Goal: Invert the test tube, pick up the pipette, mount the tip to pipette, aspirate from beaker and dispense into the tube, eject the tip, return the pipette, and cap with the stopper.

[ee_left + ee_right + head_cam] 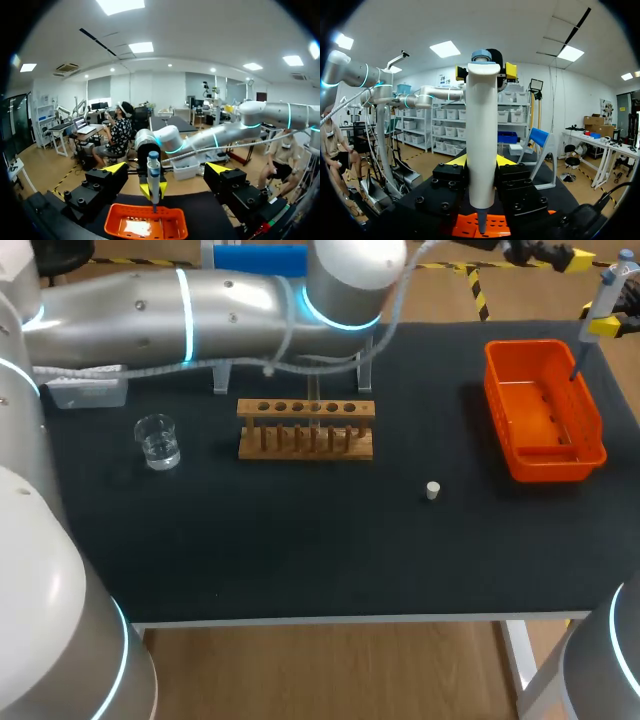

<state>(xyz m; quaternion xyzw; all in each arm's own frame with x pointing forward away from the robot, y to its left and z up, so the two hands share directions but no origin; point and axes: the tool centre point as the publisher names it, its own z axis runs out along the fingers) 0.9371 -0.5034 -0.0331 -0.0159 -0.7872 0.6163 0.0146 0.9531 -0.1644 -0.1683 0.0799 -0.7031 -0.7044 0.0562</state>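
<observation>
Nearest on the tabletop lies the small white stopper. Farther back stand the beaker (some clear liquid inside) and the wooden rack. Beyond, the right claw grips the pipette upright, nose down, over the orange bin; the left claw hangs open, facing it.

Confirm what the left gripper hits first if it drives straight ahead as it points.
Probably the pipette, upright in the right gripper above the orange bin; the left gripper is open, depth unclear.
</observation>
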